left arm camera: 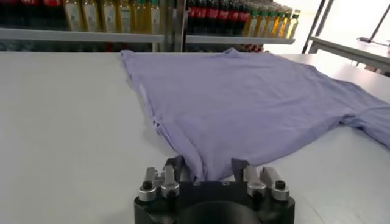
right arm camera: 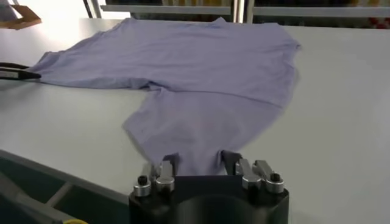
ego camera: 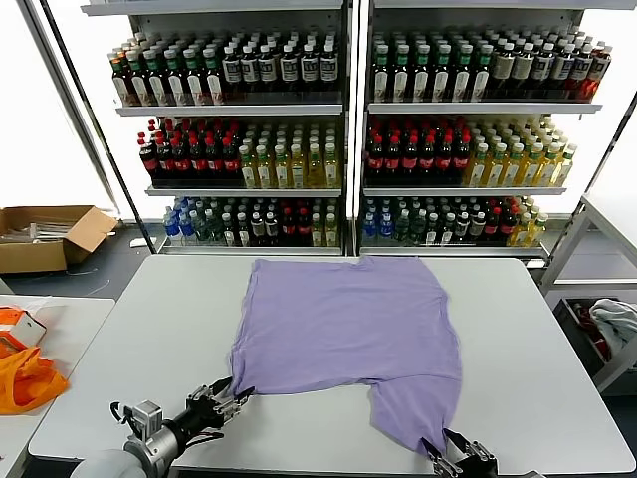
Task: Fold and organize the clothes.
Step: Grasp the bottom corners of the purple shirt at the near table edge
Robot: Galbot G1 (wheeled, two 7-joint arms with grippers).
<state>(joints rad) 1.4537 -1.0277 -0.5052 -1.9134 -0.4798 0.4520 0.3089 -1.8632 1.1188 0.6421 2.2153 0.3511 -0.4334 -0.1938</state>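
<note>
A lavender T-shirt (ego camera: 348, 319) lies spread flat, plain side up, on the white table (ego camera: 149, 329). My left gripper (ego camera: 234, 391) is at the shirt's near left corner. In the left wrist view the T-shirt (left arm camera: 244, 91) runs down between this gripper's (left arm camera: 206, 167) fingers, which are still closing on the bunched hem. My right gripper (ego camera: 453, 453) is at the near right end of the shirt, by the table's front edge. In the right wrist view the T-shirt (right arm camera: 195, 73) narrows into this gripper (right arm camera: 196, 159), whose fingers flank the fabric and are still closing.
Bottle shelves (ego camera: 348, 129) stand behind the table. To the left, a second table holds bright orange fabric (ego camera: 25, 378), and a cardboard box (ego camera: 45, 234) sits on the floor. A pale cloth (ego camera: 617, 324) lies on a rack at the right. Bare tabletop surrounds the shirt.
</note>
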